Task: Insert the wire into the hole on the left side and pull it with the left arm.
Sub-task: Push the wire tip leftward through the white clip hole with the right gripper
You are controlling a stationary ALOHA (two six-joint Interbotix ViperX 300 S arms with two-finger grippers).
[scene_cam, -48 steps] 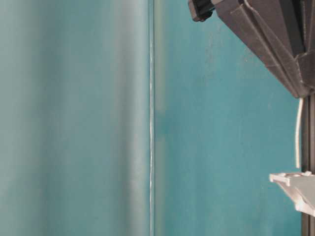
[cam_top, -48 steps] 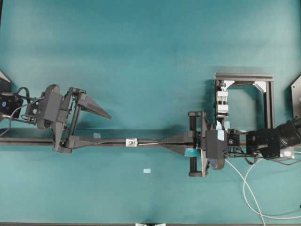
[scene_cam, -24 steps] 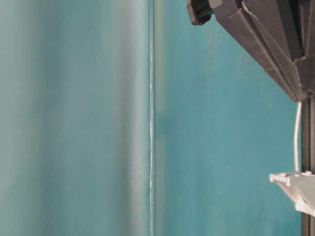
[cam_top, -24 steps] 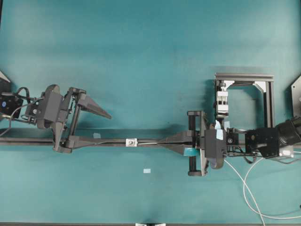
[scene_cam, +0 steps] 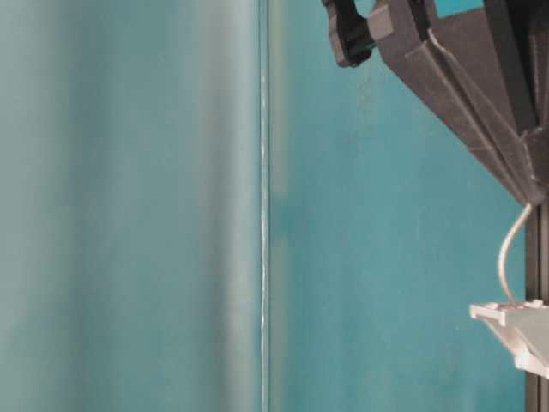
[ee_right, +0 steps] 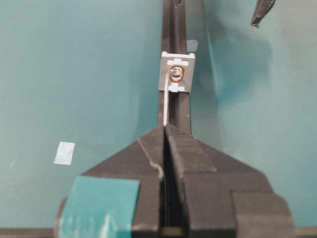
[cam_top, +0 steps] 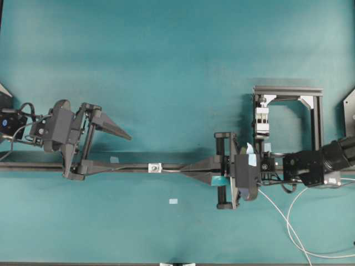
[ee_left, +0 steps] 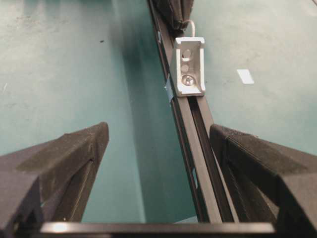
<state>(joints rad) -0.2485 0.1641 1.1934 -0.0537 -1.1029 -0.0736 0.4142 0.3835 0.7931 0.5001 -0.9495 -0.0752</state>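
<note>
Teal table (cam_top: 166,55) with the long black rail (cam_top: 133,167) running across it; a black frame fixture (cam_top: 288,116) stands at the far right of the overhead view. Left arm gripper (cam_top: 108,148) sits with jaws spread wide, one finger angled off the rail and the other along it, holding nothing; in its wrist view the two fingers flank the rail, well short of the block. Right gripper (ee_right: 165,130), with the teal tape, is closed tight on the wire (ee_right: 165,106), tip pinched just behind the small silver block (cam_top: 155,167). The wire's slack trails off in loops toward the table's right edge. Between fingertips and block the wire bows out to the left in the table-level view (scene_cam: 508,257), so it looks pushed against the block. Right wrist view: wire end meets the hole (ee_right: 176,74) at its rim; whether it has passed through I cannot tell. Left wrist view shows no wire emerging on the near face of the block (ee_left: 188,67). Judgement: insertion at or just begun; feed-through, left grasp and pull all remain.
</note>
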